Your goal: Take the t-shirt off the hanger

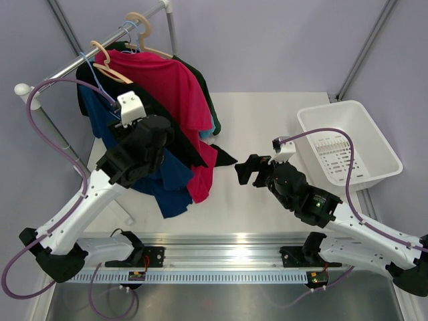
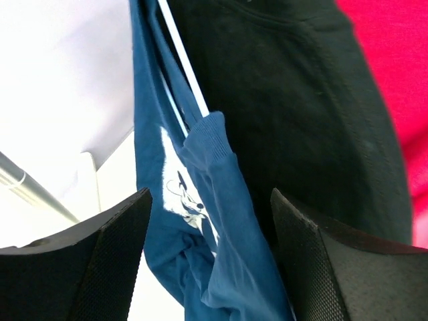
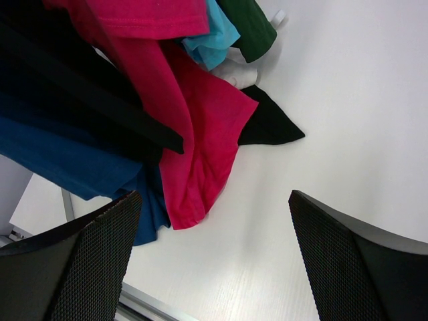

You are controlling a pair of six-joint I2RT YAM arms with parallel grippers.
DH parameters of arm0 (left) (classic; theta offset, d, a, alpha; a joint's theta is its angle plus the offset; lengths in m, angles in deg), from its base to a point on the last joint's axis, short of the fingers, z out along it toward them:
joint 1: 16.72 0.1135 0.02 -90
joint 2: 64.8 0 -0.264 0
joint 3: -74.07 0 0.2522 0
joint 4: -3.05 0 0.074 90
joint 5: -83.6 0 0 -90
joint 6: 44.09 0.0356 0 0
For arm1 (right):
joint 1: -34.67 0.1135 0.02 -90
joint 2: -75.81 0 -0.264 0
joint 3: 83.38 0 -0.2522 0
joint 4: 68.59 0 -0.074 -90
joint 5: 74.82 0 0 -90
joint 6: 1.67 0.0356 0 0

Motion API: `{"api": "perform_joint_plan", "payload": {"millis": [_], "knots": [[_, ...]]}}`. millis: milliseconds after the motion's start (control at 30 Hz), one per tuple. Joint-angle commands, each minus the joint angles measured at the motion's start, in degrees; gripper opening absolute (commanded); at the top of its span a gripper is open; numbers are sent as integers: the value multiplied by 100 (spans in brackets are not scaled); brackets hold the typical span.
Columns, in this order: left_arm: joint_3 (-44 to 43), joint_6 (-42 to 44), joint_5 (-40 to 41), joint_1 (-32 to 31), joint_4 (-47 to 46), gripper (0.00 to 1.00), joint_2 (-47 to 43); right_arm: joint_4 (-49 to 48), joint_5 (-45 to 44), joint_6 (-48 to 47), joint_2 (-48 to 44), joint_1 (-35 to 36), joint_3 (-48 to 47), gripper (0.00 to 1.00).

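A blue t-shirt (image 1: 175, 179) with a white print hangs on a thin white hanger (image 2: 184, 73) at the near end of the clothes rail (image 1: 87, 57). A black shirt (image 1: 157, 110), a red shirt (image 1: 175, 83) and a green shirt (image 1: 200, 80) hang behind it on wooden hangers (image 1: 110, 63). My left gripper (image 1: 150, 137) is open and pressed up against the hanging clothes. In the left wrist view the blue t-shirt (image 2: 221, 221) hangs between its spread jaws (image 2: 210, 197). My right gripper (image 1: 246, 168) is open and empty over the table, right of the shirt hems (image 3: 200, 154).
A white plastic basket (image 1: 348, 144) stands at the right of the table. A black cloth corner (image 3: 267, 124) lies on the table under the rail. The rail's upright posts stand at the left and back. A metal rail (image 1: 221, 257) runs along the near edge.
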Motion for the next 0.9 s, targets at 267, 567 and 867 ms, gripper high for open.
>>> {"api": "perform_joint_plan", "payload": {"millis": [267, 567, 867], "knots": [[-52, 182, -88, 392, -150, 43, -11, 8, 49, -53, -56, 44, -227, 99], [-500, 525, -149, 453, -141, 0, 51, 17, 93, -44, -74, 44, -227, 99], [-887, 956, -264, 445, -132, 0, -361, 34, -47, -71, -74, 44, -219, 100]]}}
